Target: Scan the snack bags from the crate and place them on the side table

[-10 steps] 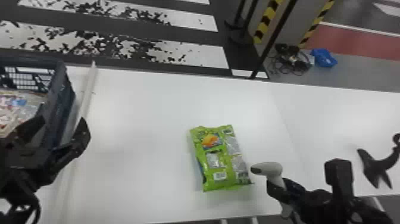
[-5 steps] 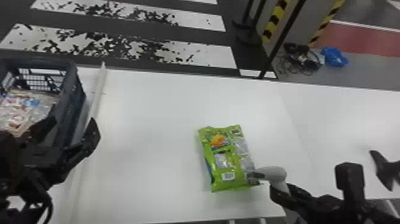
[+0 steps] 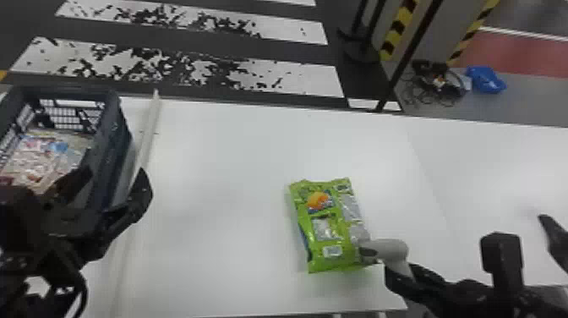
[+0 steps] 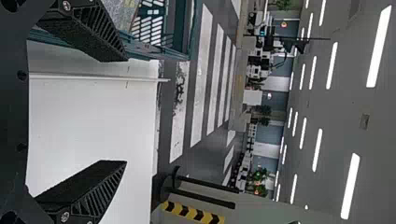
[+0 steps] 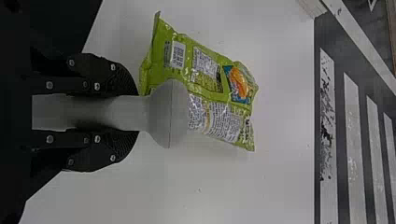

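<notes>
Near white worktop's [image 3: 219, 177] front edge, right pincer [image 3: 408, 274] clamps grey plastic scanner [image 3: 389, 248] by green foil bag [image 3: 334, 230]; left pincer [image 3: 115, 169] gapes empty

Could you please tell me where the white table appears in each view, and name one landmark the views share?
Head view: middle and right, alongside the crate.
Left wrist view: left part, including between the fingers of the left gripper.
Right wrist view: centre, beneath and around the green snack bag.
Shared landmark: white floor stripes, beyond the white table.
</notes>
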